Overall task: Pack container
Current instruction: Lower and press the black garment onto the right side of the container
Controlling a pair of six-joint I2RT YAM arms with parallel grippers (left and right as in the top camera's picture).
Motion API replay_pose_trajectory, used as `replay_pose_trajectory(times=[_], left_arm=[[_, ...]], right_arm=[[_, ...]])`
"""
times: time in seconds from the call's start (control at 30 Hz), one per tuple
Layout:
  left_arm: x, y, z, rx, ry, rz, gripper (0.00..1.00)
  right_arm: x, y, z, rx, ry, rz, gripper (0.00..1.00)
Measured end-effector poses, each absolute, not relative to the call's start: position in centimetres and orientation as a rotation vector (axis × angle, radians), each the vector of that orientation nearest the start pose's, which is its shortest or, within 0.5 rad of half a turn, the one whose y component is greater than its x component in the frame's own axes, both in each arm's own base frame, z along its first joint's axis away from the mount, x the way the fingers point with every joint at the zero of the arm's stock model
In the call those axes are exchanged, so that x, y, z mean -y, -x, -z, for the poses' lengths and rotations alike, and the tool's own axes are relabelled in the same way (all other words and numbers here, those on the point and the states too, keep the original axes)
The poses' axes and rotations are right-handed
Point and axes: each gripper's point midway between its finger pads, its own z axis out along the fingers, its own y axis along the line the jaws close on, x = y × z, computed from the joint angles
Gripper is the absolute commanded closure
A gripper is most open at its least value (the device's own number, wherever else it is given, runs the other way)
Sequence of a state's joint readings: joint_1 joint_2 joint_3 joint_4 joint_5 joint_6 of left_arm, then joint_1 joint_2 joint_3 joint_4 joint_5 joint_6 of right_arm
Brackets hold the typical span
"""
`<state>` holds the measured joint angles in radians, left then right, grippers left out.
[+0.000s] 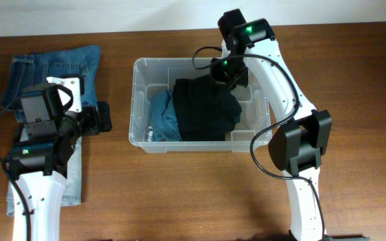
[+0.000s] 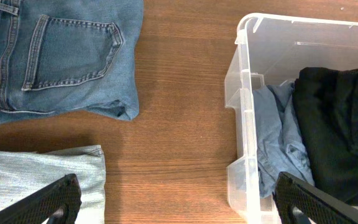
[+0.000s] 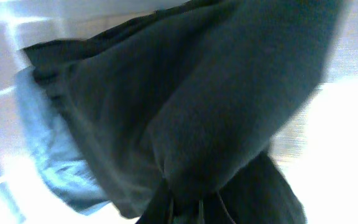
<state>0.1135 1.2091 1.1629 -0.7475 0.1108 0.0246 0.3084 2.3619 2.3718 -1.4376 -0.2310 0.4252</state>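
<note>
The clear plastic container [image 1: 137,100] stands mid-table; in the left wrist view its left wall [image 2: 244,99] shows. Inside lie a light blue garment [image 1: 165,120] [image 2: 278,143] [image 3: 48,149] and, over its right side, a black garment [image 1: 206,110] [image 2: 340,124] [image 3: 197,93]. My right gripper [image 1: 228,72] [image 3: 188,208] hovers over the back part of the container, shut on a bunched fold of the black garment. My left gripper [image 1: 106,118] [image 2: 179,205] stands wide open over bare table left of the container, holding nothing.
Folded dark blue jeans [image 1: 45,70] [image 2: 55,56] lie at the far left. Pale blue jeans [image 1: 72,177] [image 2: 36,174] lie in front of them, partly under the left arm. Bare wood separates the jeans from the container.
</note>
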Motion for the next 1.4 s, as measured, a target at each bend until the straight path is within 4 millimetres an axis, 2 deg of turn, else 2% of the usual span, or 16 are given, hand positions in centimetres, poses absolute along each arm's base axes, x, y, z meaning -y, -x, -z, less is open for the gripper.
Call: replay_pose_trajectory(times=[0.27, 0.43, 0.5, 0.6, 0.63, 0.7, 0.73, 0.77, 0.9, 0.97, 1.03, 1.2, 1.3, 1.4], left_arm=[[-2.0, -34.6, -23.5, -2.359, 0.051, 0.064, 0.01], [-2.0, -34.6, -23.5, -2.359, 0.051, 0.064, 0.01], [-2.0, -34.6, -23.5, -2.359, 0.051, 0.064, 0.0], [-2.0, -34.6, -23.5, -2.359, 0.051, 0.064, 0.01], [-2.0, -34.6, -23.5, -2.359, 0.051, 0.064, 0.01], [-2.0, -34.6, -23.5, -2.358, 0.051, 0.064, 0.0], [-2.0, -34.6, -23.5, -2.358, 0.051, 0.064, 0.01], [-2.0, -34.6, -23.5, -2.359, 0.051, 0.064, 0.01], [-2.0, -34.6, -23.5, -2.359, 0.051, 0.064, 0.01], [-2.0, -34.6, -23.5, -2.359, 0.051, 0.064, 0.01], [-2.0, -34.6, -23.5, -2.359, 0.051, 0.064, 0.01], [-2.0, -34.6, -23.5, -2.359, 0.051, 0.064, 0.01], [-2.0, -34.6, -23.5, -2.359, 0.051, 0.064, 0.01], [-2.0, -34.6, -23.5, -2.358, 0.051, 0.064, 0.01]], right_arm=[[-13.8, -46.0, -11.7, -3.036, -0.284, -0.132, 0.96], [-11.3, -45.6, -11.6, -3.055, -0.341, -0.029, 0.96], [-10.6, -45.3, -11.6, -3.063, -0.35, 0.014, 0.95], [-10.2, -45.2, -11.6, -3.063, -0.343, 0.043, 0.88], [-10.2, -45.2, -11.6, -3.064, -0.336, 0.044, 0.83], [-10.2, -45.2, -11.6, -3.069, -0.304, 0.048, 0.42], [-10.2, -45.1, -11.6, -3.07, -0.299, 0.049, 0.34], [-10.2, -45.1, -11.6, -3.072, -0.291, 0.049, 0.34], [-10.3, -45.1, -11.6, -3.078, -0.261, 0.045, 0.36], [-10.3, -45.1, -11.6, -3.078, -0.257, 0.046, 0.42], [-10.3, -45.1, -11.6, -3.079, -0.238, 0.046, 0.49], [-10.7, -45.8, -12.1, -3.051, -0.156, 0.031, 0.74], [-11.2, -46.5, -12.4, -3.018, -0.105, 0.018, 0.77], [-11.7, -46.4, -12.4, -3.017, -0.072, 0.016, 0.78]])
